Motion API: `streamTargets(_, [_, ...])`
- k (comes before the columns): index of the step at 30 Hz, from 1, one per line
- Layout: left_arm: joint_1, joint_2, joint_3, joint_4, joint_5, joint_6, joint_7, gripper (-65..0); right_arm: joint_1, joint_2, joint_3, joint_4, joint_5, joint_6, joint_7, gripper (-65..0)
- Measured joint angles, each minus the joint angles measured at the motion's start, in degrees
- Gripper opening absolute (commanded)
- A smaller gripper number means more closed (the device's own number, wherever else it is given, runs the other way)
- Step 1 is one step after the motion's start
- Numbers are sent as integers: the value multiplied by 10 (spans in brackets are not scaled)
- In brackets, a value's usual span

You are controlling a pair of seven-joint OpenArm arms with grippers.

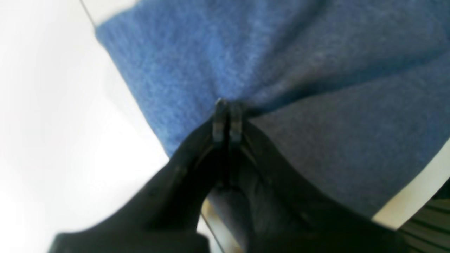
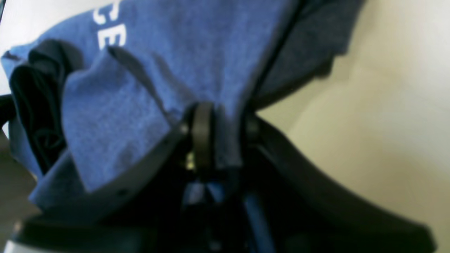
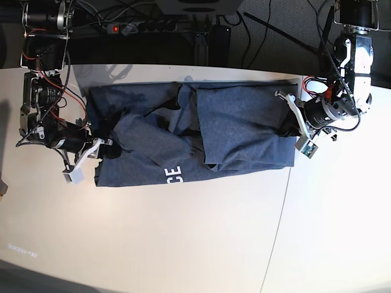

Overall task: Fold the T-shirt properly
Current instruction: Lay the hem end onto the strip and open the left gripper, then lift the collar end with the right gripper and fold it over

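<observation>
The T-shirt (image 3: 189,134) is pinched at both ends: the left gripper (image 1: 227,117) has its jaws together on a fabric fold, the right gripper (image 2: 219,137) clamps a bunched edge, cloth spreading beyond both across the table (image 3: 183,238).

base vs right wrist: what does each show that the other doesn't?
Base only: the whole T-shirt spread across the white table, and both arms, with the left gripper at its far edge.
Right wrist only: close up, the right gripper with a fold of blue cloth between its fingers.
Both: the blue fabric and its white lettering.
</observation>
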Motion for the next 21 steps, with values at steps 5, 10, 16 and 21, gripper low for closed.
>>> streamTargets(5, [0, 2, -35, -3, -22, 0, 3, -650, -2, 0, -6, 0, -20, 3, 31, -650])
streamTargets(10, [0, 2, -99, -3, -76, 0, 14, -650, -3, 0, -7, 0, -60, 5, 73, -650])
streamTargets(16, [0, 1, -169, -3, -122, -6, 53, -650, 0, 19, -13, 0, -78, 9, 104, -650])
streamTargets(21, [2, 2, -180, -3, -131, -7, 68, -650, 8, 59, -13, 0, -90, 10, 103, -650])
